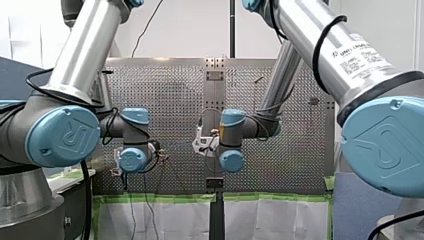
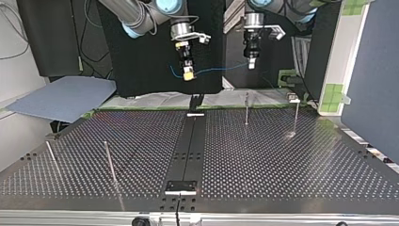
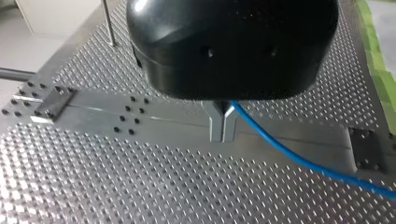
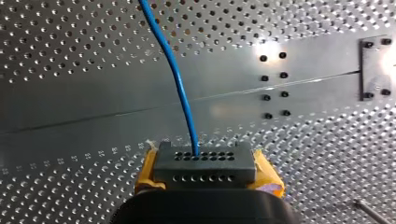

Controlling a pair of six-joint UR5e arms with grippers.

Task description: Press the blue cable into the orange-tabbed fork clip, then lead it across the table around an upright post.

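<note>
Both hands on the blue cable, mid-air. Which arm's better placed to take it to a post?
Left, probably. In the top view my left hand lines up with a post; my right hand is above the centre strip. Both grip the cable.
</note>
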